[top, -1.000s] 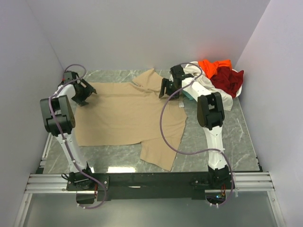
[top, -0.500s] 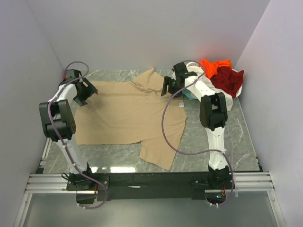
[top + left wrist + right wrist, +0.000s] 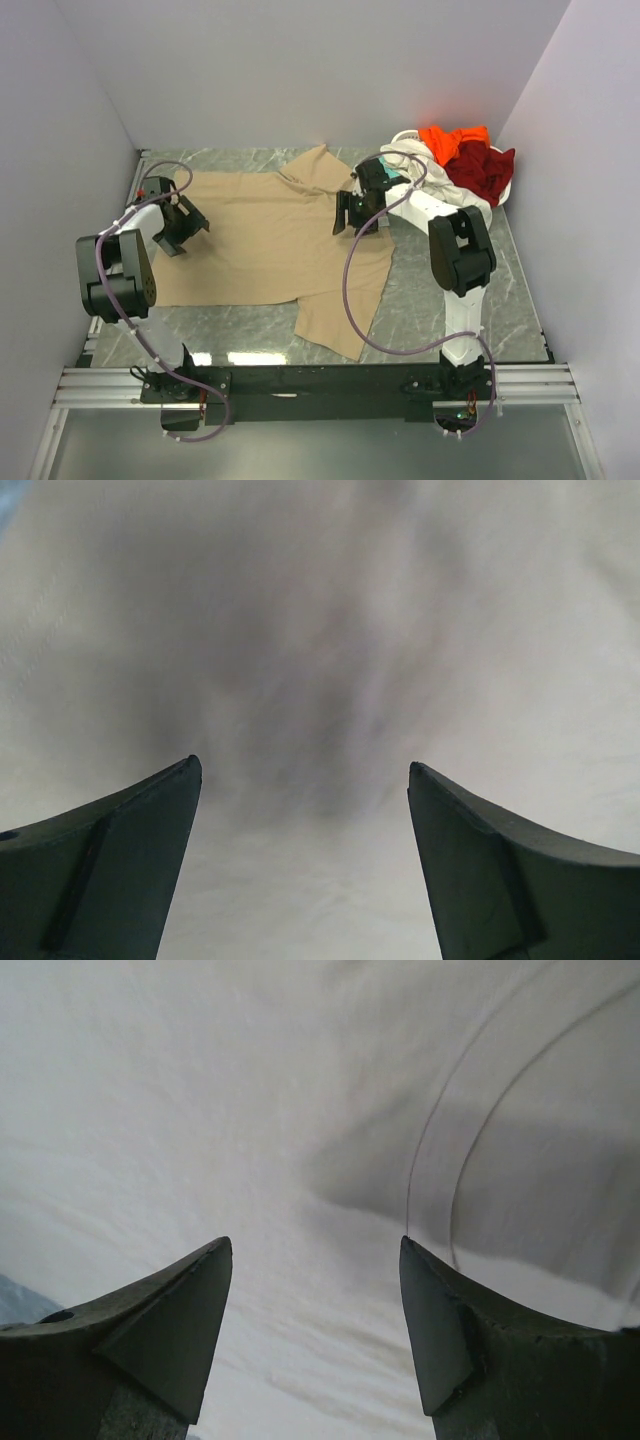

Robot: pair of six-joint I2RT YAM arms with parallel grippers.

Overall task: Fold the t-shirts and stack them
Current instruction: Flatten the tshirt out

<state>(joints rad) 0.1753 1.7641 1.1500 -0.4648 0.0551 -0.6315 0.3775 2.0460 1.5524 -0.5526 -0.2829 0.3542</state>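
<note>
Left gripper (image 3: 193, 230) and right gripper (image 3: 352, 224) gape above smooth tan t-shirt (image 3: 270, 245).

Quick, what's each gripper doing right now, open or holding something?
Left gripper: open, holding nothing, above the tan t-shirt.
Right gripper: open, holding nothing, also above it.

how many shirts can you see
5: tan spread flat mid-table; cream, orange, dark red and teal heaped at the far right corner. Others may be hidden in the heap.
</note>
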